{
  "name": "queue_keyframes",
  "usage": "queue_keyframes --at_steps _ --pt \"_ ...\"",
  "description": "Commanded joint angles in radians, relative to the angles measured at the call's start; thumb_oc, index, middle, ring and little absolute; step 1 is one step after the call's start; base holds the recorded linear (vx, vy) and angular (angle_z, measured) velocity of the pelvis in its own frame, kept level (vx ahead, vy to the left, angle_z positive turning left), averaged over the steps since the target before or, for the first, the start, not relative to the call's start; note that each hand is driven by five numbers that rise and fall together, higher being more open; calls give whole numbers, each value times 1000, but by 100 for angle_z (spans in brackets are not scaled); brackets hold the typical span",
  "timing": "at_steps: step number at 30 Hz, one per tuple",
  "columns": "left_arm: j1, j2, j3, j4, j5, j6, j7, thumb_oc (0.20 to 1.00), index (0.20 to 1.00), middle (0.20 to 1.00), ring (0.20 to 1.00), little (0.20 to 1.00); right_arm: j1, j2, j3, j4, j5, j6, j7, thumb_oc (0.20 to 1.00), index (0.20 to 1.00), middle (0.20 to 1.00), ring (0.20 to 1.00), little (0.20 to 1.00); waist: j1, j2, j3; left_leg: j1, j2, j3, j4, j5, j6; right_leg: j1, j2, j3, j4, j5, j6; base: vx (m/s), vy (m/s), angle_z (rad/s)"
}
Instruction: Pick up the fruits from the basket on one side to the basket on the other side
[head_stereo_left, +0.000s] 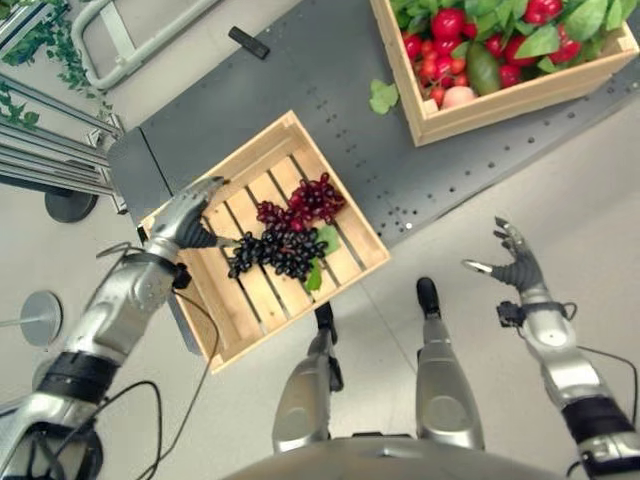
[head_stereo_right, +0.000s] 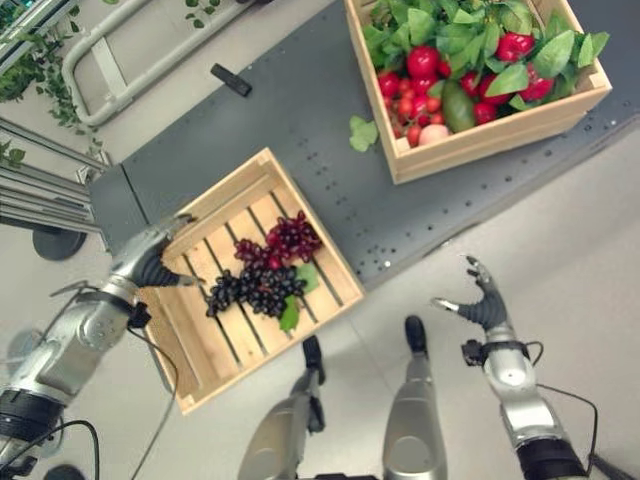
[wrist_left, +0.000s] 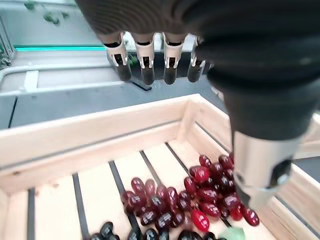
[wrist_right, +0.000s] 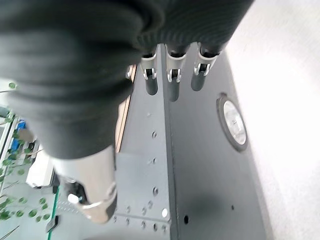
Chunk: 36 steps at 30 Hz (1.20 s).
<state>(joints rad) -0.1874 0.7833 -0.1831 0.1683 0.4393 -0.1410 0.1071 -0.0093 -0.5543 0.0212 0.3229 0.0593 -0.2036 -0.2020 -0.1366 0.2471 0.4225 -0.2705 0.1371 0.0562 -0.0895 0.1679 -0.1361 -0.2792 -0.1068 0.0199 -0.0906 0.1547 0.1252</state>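
A slatted wooden crate (head_stereo_left: 240, 152) stands at the near left corner of the grey table (head_stereo_left: 330, 80). In it lie a red grape bunch (head_stereo_left: 305, 203), a black grape bunch (head_stereo_left: 280, 252) and a green leaf (head_stereo_left: 318, 275). My left hand (head_stereo_left: 190, 225) hovers over the crate's left rim, open and holding nothing; in its wrist view the thumb points over the red grapes (wrist_left: 200, 195). A second wooden crate (head_stereo_left: 520, 100) at the far right holds red fruits (head_stereo_left: 447, 22), a green fruit (head_stereo_left: 482, 68), a peach (head_stereo_left: 458, 97) and leaves. My right hand (head_stereo_left: 515, 262) hangs open beside the table's near edge, over the floor.
A loose green leaf (head_stereo_left: 382, 96) lies on the table beside the far crate. A small black object (head_stereo_left: 248, 42) sits near the table's far edge. A metal frame (head_stereo_left: 110, 40) and foliage stand beyond it, and a round base (head_stereo_left: 40, 318) is on the floor at left.
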Motion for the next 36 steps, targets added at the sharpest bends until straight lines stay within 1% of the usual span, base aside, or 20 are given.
queue_keyframes --at_steps 1,2,5,10,17,24,28,36 --pt "-59 -25 15 57 12 11 21 1000 1000 1000 1000 1000 28 6 -46 -59 -14 -21 -36 1000 1000 1000 1000 1000 -12 -42 26 -31 23 22 19 3 -27 -51 46 14 81 -127 -5 0 0 0" --pt "-52 -52 15 86 5 21 26 1000 1000 1000 1000 1000 27 10 -50 -54 -16 -19 -47 1000 1000 1000 1000 1000 -15 -45 34 -35 22 23 20 3 -25 -58 45 18 82 -125 -5 8 26 -3" --pt "-58 -72 2 121 15 29 31 1000 1000 1000 1000 1000 26 12 -53 -50 -16 -19 -58 1000 1000 1000 1000 1000 -18 -50 43 -42 20 27 21 3 -24 -69 44 24 83 -122 -5 -4 30 -10" --pt "-99 -126 -23 246 30 56 73 1000 1000 1000 1000 1000 13 18 -44 -46 -9 -21 -76 1000 1000 1000 1000 1000 -26 -60 66 -60 15 32 27 3 -22 -91 40 33 84 -113 -3 -6 14 -6" --pt "-151 -166 -65 391 59 95 100 1000 1000 1000 1000 1000 8 17 -25 -61 -7 -24 -94 1000 1000 1000 1000 1000 -40 -67 92 -76 7 43 27 6 -18 -121 34 48 86 -101 0 -5 29 -7" --pt "-222 -165 -114 530 107 133 128 1000 1000 1000 1000 1000 5 10 -5 -74 -4 -31 -111 1000 1000 1000 1000 1000 -48 -73 97 -97 1 50 30 7 -17 -147 31 56 89 -97 3 2 10 -3" --pt "-267 -149 -145 617 145 160 139 1000 1000 1000 1000 1000 1 7 9 -87 6 -40 -121 1000 1000 1000 1000 1000 -50 -74 98 -109 -2 55 28 5 -16 -165 29 62 90 -93 5 0 8 -2" --pt "-339 -118 -180 660 190 200 179 1000 1000 1000 1000 1000 16 5 22 -116 29 -57 -135 1000 1000 1000 1000 1000 -54 -78 98 -140 -7 59 26 9 -16 -204 27 71 92 -86 9 4 8 -5"
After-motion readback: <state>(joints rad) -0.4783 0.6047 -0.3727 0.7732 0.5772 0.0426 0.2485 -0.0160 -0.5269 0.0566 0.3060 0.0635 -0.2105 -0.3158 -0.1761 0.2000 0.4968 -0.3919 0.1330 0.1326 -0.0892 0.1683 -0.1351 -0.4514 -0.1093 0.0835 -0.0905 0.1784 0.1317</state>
